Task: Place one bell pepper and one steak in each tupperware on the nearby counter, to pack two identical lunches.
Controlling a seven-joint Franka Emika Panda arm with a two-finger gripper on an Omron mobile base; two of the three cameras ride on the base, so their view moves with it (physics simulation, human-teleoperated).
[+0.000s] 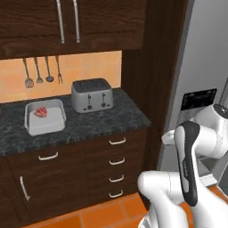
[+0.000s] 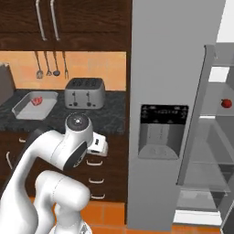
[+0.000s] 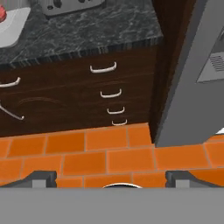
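Orange floor tiles are lying closest under our hand camera, and our gripper is hanging above them with its two tips spread wide and nothing between them. We are facing the counter, where one tupperware is sitting just left of the toaster with a steak already lying in it. We are seeing a bell pepper resting on a shelf inside the open fridge, well apart from the counter. We are judging the pepper to be light, firm and glossy, so likely to slip or roll; we are thinking of closing across its widest part, with the fingers coming in level with the shelf. We are expecting the steak to be soft and floppy, better pinched across its narrow middle.
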